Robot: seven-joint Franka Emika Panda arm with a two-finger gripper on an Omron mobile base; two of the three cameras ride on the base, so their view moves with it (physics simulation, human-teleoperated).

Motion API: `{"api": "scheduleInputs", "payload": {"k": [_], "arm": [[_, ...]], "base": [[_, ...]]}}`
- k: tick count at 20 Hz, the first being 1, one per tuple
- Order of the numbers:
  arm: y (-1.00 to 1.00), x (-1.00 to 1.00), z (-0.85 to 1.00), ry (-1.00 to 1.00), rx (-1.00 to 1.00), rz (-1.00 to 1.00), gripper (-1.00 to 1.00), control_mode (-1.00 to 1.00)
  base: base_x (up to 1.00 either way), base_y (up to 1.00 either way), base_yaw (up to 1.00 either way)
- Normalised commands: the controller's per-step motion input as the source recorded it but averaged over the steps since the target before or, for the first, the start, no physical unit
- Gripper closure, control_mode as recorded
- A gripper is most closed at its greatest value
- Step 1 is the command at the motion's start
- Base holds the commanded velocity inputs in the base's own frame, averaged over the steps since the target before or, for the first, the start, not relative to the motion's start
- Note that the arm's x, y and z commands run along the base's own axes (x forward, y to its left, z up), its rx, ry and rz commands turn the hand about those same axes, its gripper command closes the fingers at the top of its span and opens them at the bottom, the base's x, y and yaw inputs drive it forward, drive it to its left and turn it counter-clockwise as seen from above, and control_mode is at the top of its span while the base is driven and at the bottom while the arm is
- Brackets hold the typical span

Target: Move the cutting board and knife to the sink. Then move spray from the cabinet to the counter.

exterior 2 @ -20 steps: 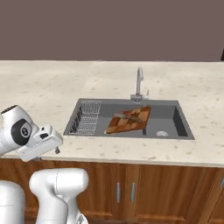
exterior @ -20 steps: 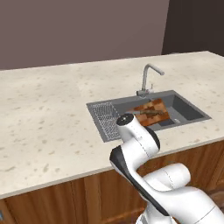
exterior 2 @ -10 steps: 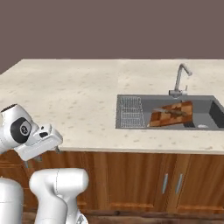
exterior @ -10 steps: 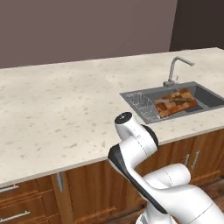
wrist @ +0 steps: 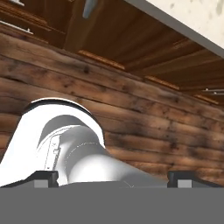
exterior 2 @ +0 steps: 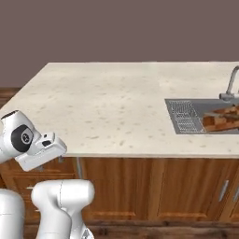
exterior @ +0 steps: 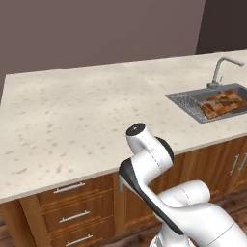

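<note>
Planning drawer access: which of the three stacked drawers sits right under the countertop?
The topmost brown wooden drawer, directly beneath the beige speckled stone counter; the second drawer and third drawer stack below it.

We see the board (exterior: 223, 102) lying in the sink (exterior: 179, 98) at the far right of the bench (exterior: 87, 120). A faucet (exterior: 223, 67) stands behind it, drawers (exterior: 67, 212) below.

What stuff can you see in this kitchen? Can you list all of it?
counter: one, cream with brown speckles, over the drawers.
sink: one, dark grey, set in the counter's right end.
cutting board: one, reddish-brown patchwork, lying in the sink.
faucet: one, silver, behind the sink.
drawers: brown wood, silver handles, under the counter.
gripper: one, dark fingertips wide apart, open, holding nothing.
</note>
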Motion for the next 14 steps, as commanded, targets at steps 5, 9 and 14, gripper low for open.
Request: {"api": "scheduleInputs", "payload": {"k": [5,9,14], "arm": [[0.00,0.00,0.00,0.00,0.00,0.00,-1.00,1.00],[0.00,0.00,0.00,0.00,0.00,0.00,-1.00,1.00],[0.00,0.00,0.00,0.00,0.00,0.00,-1.00,1.00]], "base": [[-0.46,1.00,-0.06],[-0.47,1.00,-0.04],[-0.47,1.00,-0.05]]}}
